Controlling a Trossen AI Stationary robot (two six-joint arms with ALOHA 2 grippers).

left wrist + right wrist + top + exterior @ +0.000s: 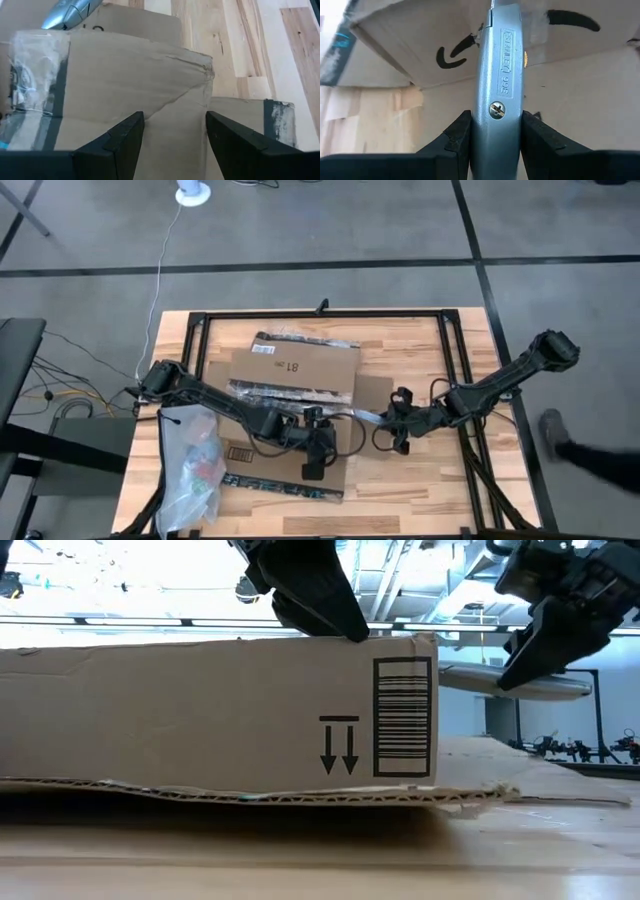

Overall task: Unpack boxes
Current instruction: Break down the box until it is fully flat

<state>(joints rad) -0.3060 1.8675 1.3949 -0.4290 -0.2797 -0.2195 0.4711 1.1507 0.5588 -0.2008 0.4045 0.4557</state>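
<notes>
Wooden table [420, 480]: cardboard box [290, 385] laid opened at centre; left gripper [318, 455] held apart over its near flap; utility knife [498, 85] clamped in right gripper [392, 425] beside box

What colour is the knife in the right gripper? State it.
Silver-grey metal utility knife; clearest in the right wrist view.

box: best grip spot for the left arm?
Probably the near top edge of the box, from above. The left gripper is open there, fingers straddling the wall, thin enough to pinch. The right gripper holds the knife alongside.
</notes>
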